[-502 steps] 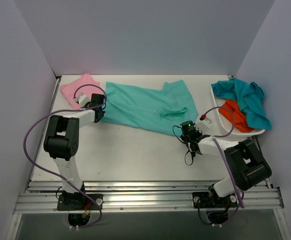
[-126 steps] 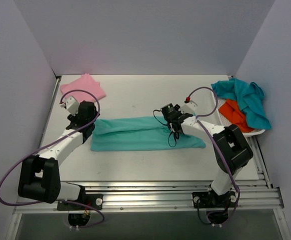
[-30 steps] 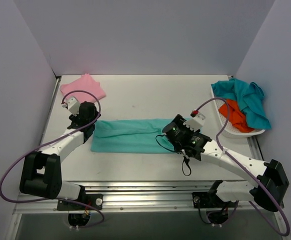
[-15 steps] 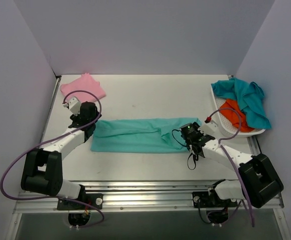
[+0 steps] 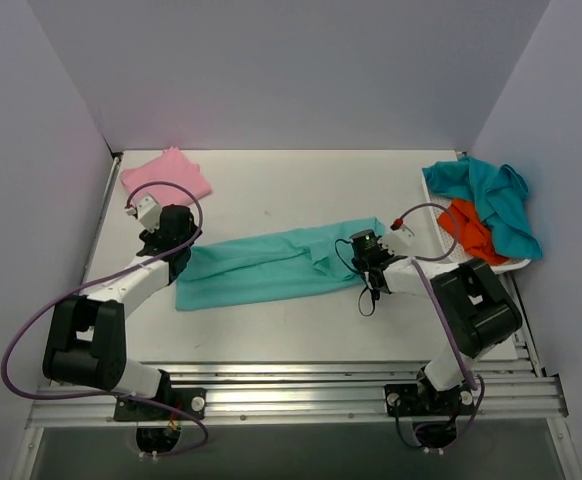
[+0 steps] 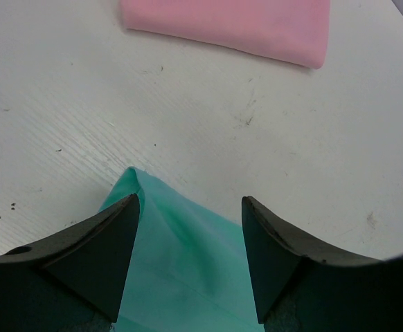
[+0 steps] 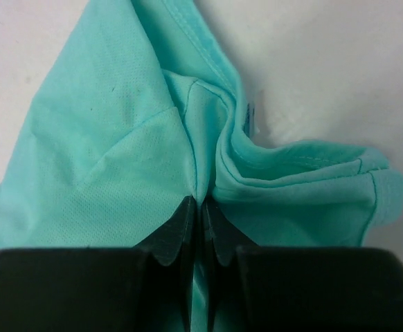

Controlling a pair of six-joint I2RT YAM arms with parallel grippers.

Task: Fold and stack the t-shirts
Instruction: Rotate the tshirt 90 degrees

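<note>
The light sea-green t-shirt point(image 5: 261, 268) lies as a long folded band across the middle of the table point(image 5: 271, 190). It is smooth at its left end and rises into bunched creases at its right. The right gripper point(image 7: 201, 207) is clenched on a raised fold of that bunched end, with a hemmed edge just beyond its tips. The left gripper point(image 6: 191, 207) stands released, jaws apart over the band's left corner. A folded pink t-shirt point(image 5: 166, 177) rests far left. A teal t-shirt point(image 5: 491, 195) and an orange t-shirt point(image 5: 471, 232) sit in a white basket point(image 5: 439, 243) at the right.
</note>
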